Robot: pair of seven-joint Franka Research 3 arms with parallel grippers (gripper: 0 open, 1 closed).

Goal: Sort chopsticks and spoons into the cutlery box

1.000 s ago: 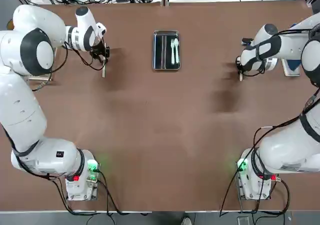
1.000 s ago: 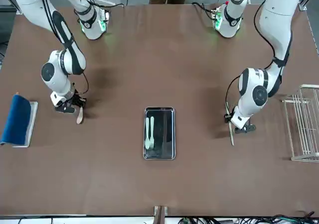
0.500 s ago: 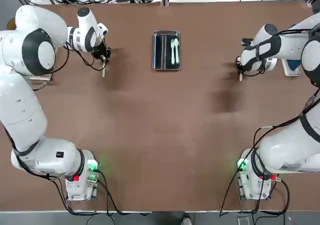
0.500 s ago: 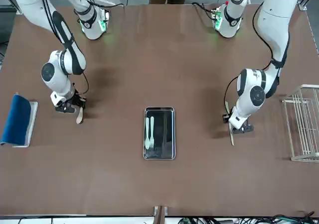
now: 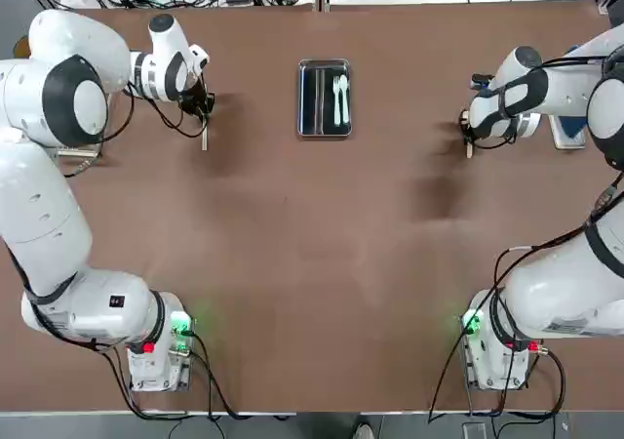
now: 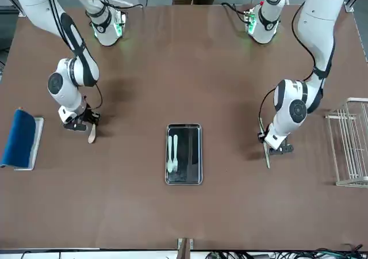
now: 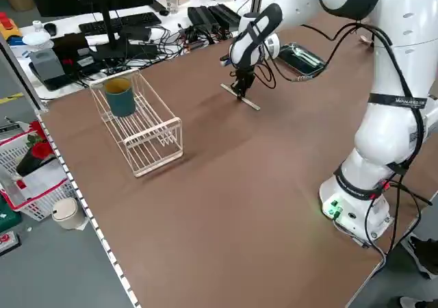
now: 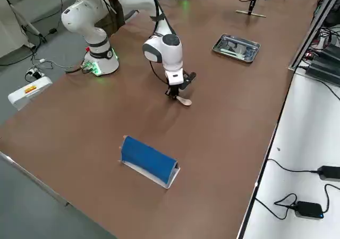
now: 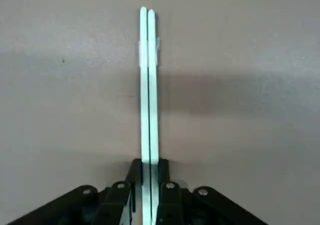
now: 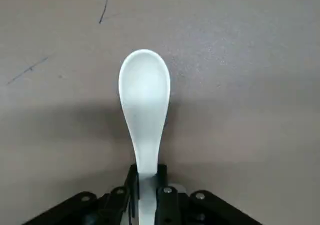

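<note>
The cutlery box lies at the far middle of the table, with a white spoon and a white fork in one of its compartments. My left gripper is far left of the box, shut on a pair of chopsticks held about level just above the table. My right gripper is far right of the box, shut on the handle of a white spoon. The spoon's bowl hangs just above the table.
A white wire rack with a teal cup stands at the table's left edge. A grey tray with a blue object sits at the right edge. Cables and desks lie beyond the far edge.
The left gripper has shifted only slightly with the chopsticks. The right arm and its spoon have not moved.
</note>
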